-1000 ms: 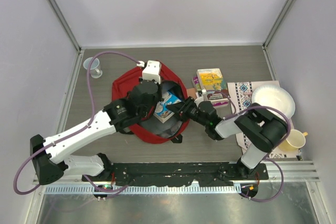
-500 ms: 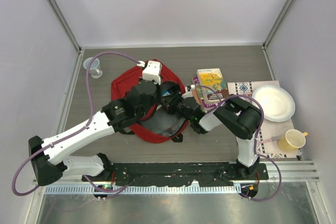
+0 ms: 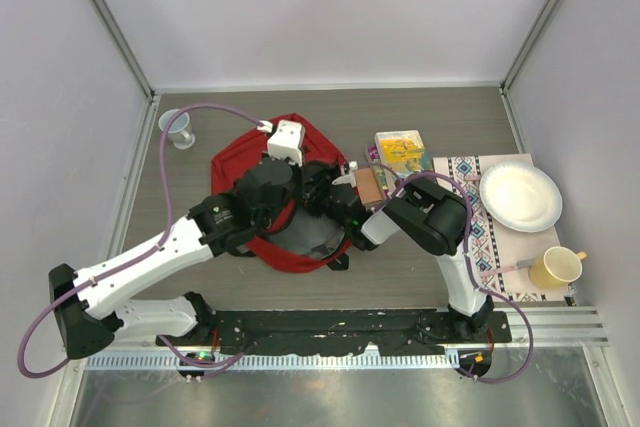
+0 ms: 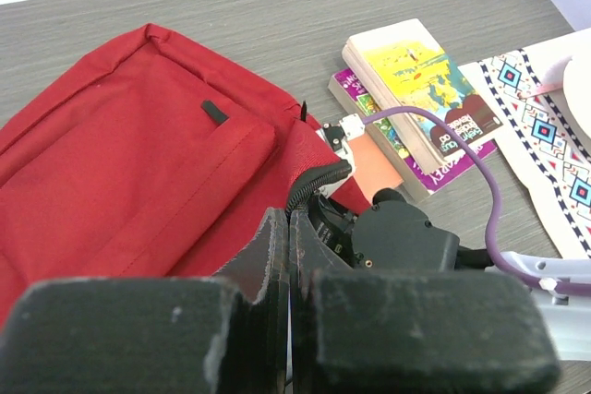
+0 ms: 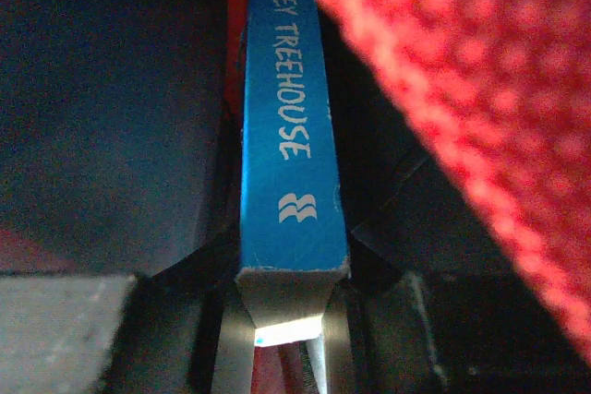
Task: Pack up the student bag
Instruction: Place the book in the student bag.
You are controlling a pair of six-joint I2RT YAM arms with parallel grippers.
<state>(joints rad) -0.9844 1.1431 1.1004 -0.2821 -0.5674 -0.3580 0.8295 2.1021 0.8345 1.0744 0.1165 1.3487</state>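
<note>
Looks down over the left gripper [image 4: 288,228], fingers pressed flat together on the black zippered rim [image 4: 319,180] of the red backpack [image 4: 129,71], whose front pocket [image 4: 157,196] bears a small black pull tab [image 4: 214,111]. Catches the right arm [image 4: 392,232] just beside those fingers, black housing at the bag's opening, purple cable [image 4: 471,140] looping above a stack of books [image 4: 406,66], yellow cover over purple. Takes in a patterned mat [image 4: 540,136] at the right edge of the grey wooden table [image 4: 277,6].
</note>
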